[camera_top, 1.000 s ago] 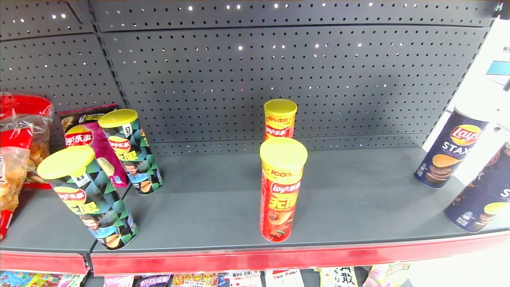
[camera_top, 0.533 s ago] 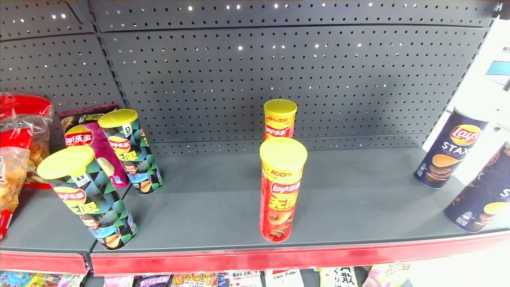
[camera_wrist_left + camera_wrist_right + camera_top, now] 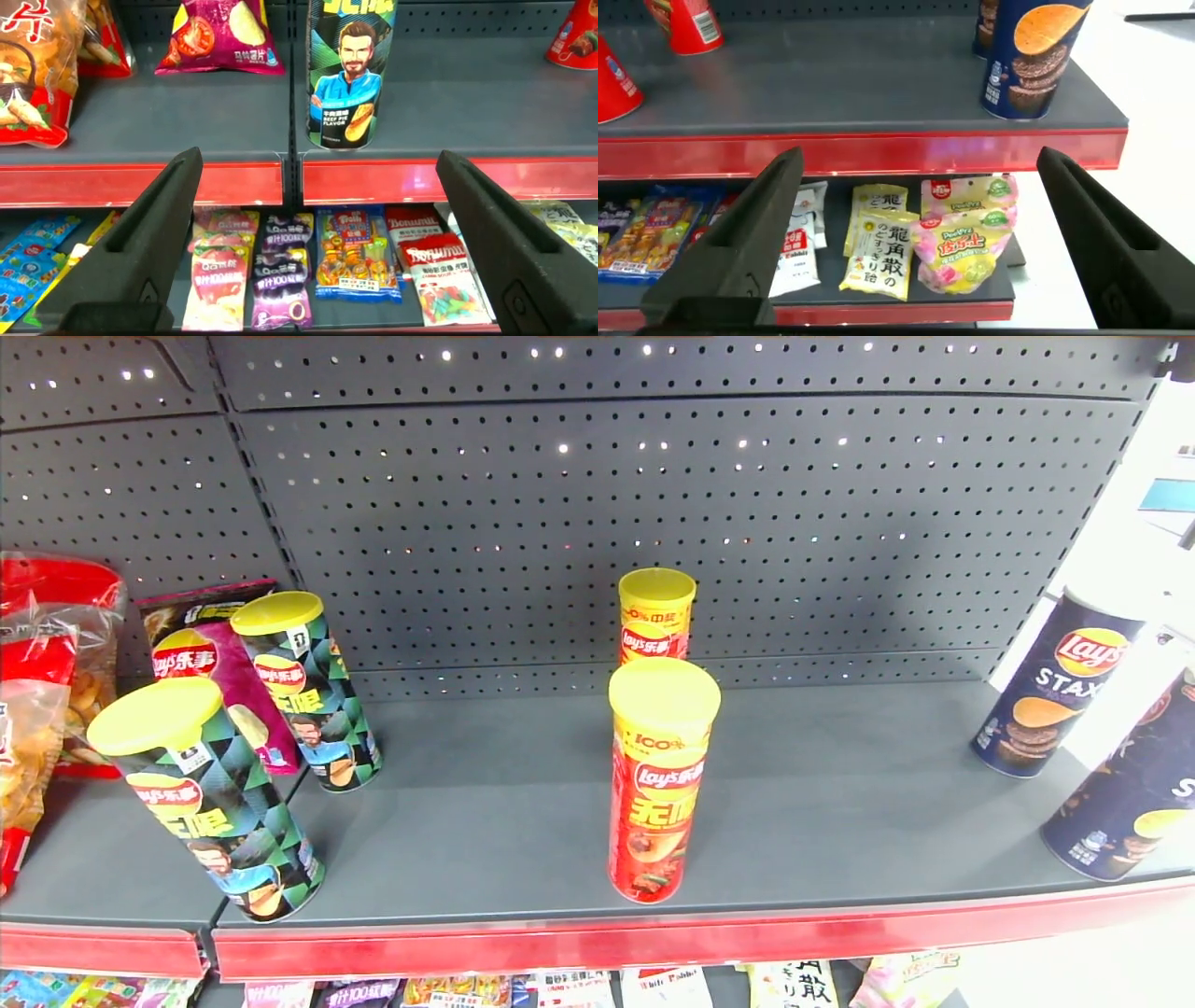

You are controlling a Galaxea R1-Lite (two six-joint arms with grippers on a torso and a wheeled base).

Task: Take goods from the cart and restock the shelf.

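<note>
The grey shelf (image 3: pixel 822 784) carries two red chip cans with yellow lids, one at the front (image 3: pixel 661 784) and one behind it (image 3: pixel 655 614). Two green-patterned cans (image 3: pixel 210 803) (image 3: pixel 308 691) stand to the left, and two dark blue cans (image 3: pixel 1055 686) (image 3: pixel 1130 793) to the right. My left gripper (image 3: pixel 320 163) is open and empty, held in front of the shelf's red lip, below a green-patterned can (image 3: pixel 346 84). My right gripper (image 3: pixel 920 159) is also open and empty, facing the red lip near a dark blue can (image 3: pixel 1036 56).
A purple chip bag (image 3: pixel 201 658) and red snack bags (image 3: pixel 37 691) fill the shelf's left end. Free shelf room lies between the can groups. The lower shelf holds several candy packets (image 3: pixel 355 257) (image 3: pixel 887 243). A perforated grey back panel (image 3: pixel 653 523) closes the rear.
</note>
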